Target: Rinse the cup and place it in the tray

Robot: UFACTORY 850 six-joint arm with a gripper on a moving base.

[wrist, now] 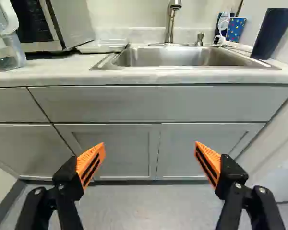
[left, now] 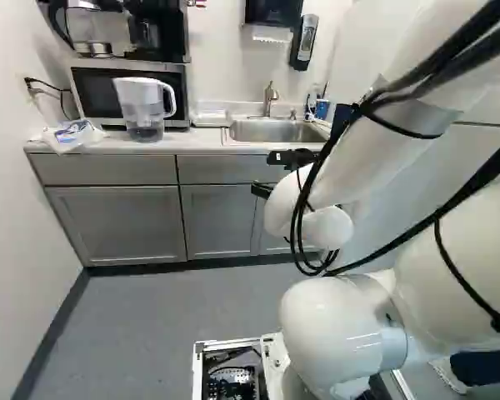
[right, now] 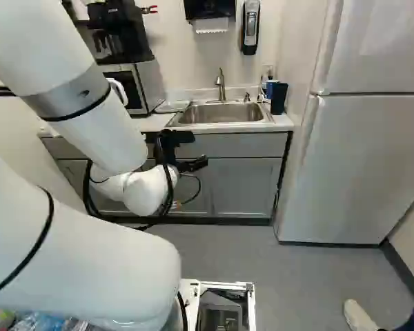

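The fridge (right: 366, 165) stands to the right of the claw (right: 192, 165). The cabinets (wrist: 110, 103) are ahead of the claw, which is open, its fingers wide apart. Ahead of it and higher are the counter (wrist: 149, 76) and sink (wrist: 177, 56); the microwave (left: 96, 96) and pitcher (left: 142, 104) are off left. A flat tray (wrist: 103, 46) lies ahead-left, beside the sink. Ahead-right, past the sink, a dark cup (wrist: 273, 33) stands upright near a smaller spotted cup (wrist: 235, 29).

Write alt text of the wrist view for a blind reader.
The tool, open and empty, faces gray cabinets below a counter with a metal sink and faucet. A dark cup and a spotted blue cup stand by the sink.
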